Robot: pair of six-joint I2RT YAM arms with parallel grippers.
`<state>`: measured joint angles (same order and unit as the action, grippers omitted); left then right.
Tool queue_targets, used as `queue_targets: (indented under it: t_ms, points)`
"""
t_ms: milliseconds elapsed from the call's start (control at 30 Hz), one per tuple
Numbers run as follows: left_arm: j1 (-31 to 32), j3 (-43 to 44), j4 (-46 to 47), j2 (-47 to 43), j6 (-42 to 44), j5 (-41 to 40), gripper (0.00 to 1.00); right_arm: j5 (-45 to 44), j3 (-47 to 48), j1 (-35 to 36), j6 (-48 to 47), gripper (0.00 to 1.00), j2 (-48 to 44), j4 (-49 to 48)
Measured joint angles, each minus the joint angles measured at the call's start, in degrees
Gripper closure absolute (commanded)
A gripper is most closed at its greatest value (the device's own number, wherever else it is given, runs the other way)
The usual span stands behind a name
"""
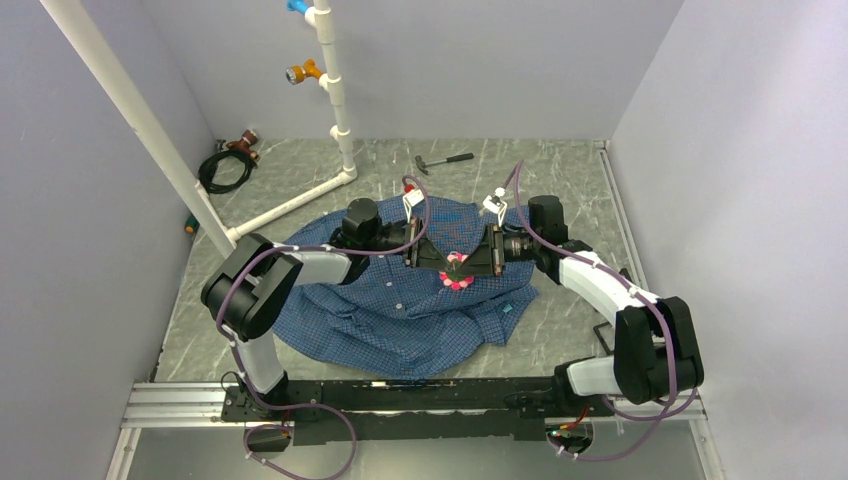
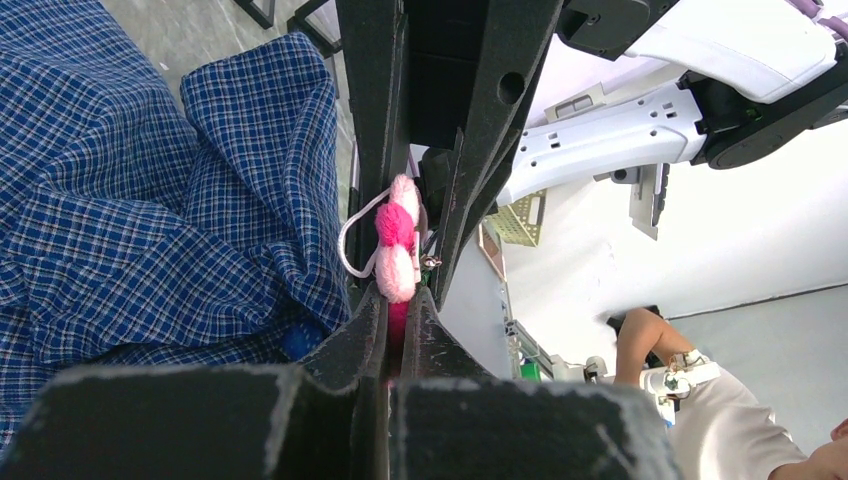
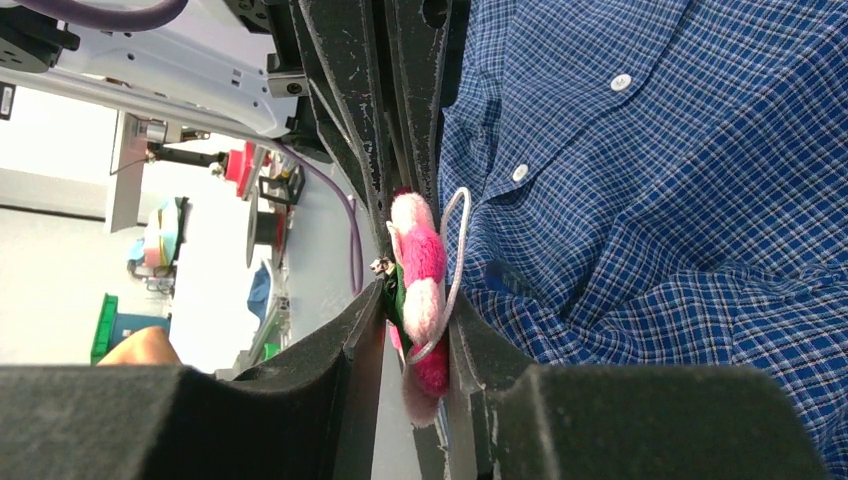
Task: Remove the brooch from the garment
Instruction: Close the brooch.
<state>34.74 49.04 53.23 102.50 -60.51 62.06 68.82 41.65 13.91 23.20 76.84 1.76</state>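
The pink flower brooch [image 1: 458, 278] is held above the middle of the blue checked shirt [image 1: 400, 315], between my two grippers, which meet tip to tip. My left gripper [image 1: 441, 262] comes from the left. In the left wrist view its jaws [image 2: 397, 293] are shut on a lower petal of the brooch [image 2: 396, 235], with the shirt [image 2: 120, 200] to the left. My right gripper [image 1: 472, 264] comes from the right. In its wrist view it [image 3: 416, 300] is part open around the brooch [image 3: 420, 265], edge-on with a green back and a thin white loop, beside the shirt [image 3: 680, 200].
A white pipe frame [image 1: 335, 90] stands at the back with coloured fittings. A black cable coil [image 1: 225, 170] lies at the back left. A small hammer [image 1: 443, 160] lies behind the shirt. Grey walls close in the left, back and right.
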Motion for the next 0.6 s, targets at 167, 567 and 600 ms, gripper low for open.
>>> queue_targets:
  t_ms: [167, 567, 600]
  points:
    - [0.00, -0.09, 0.00, 0.00, 0.28, -0.15, 1.00, -0.17, 0.20, -0.17, -0.50, 0.74, 0.00, 1.05]
    - [-0.17, -0.09, 0.24, 0.00, -0.04, -1.75, 1.00, 0.94, 0.02, -2.95, -0.28, 0.74, -0.13, 1.25]
    - [-0.22, -0.11, 0.35, 0.00, -0.20, -1.86, 1.00, 1.01, 0.00, -3.13, -0.26, 0.75, -0.20, 1.25]
